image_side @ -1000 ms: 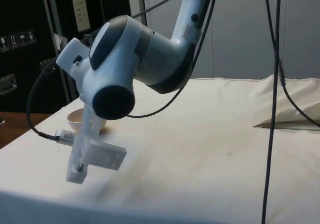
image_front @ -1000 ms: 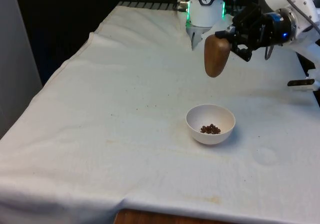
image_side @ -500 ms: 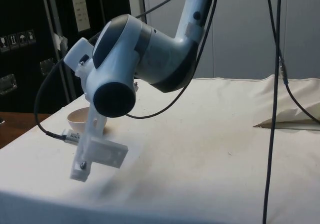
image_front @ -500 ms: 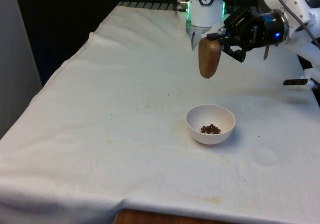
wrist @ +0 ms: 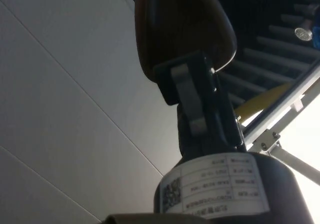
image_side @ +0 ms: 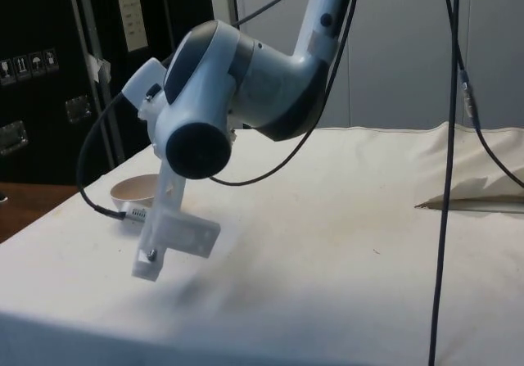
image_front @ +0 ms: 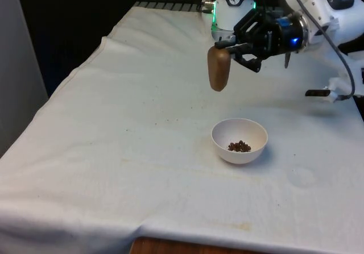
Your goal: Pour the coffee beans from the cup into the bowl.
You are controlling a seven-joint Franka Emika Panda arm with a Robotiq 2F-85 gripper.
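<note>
a: what do the jaws have?

b: the gripper (image_front: 230, 45) is clamped on the rim end of a brown wooden cup (image_front: 218, 67), jaws closed tight on it. the cup hangs tipped by the jaws, rounded outside toward the front camera, in the air above the table (image_front: 114, 129) and off toward the front view's left of the white bowl (image_front: 239, 140).

a: anything hard to make out?

b: the cup's mouth is turned away from the front camera, so its inside is hidden. in the wrist view one finger (wrist: 192, 96) lies pressed across the dark cup (wrist: 175, 28) wall; the other is behind it.

a: and the side view?

b: there the arm's big joint blocks the cup; much of the bowl (image_side: 135, 189) shows behind it.

a: what else is around?

b: coffee beans (image_front: 239, 146) lie in a small heap in the bowl's bottom. the white cloth has faint stains near the bowl.
</note>
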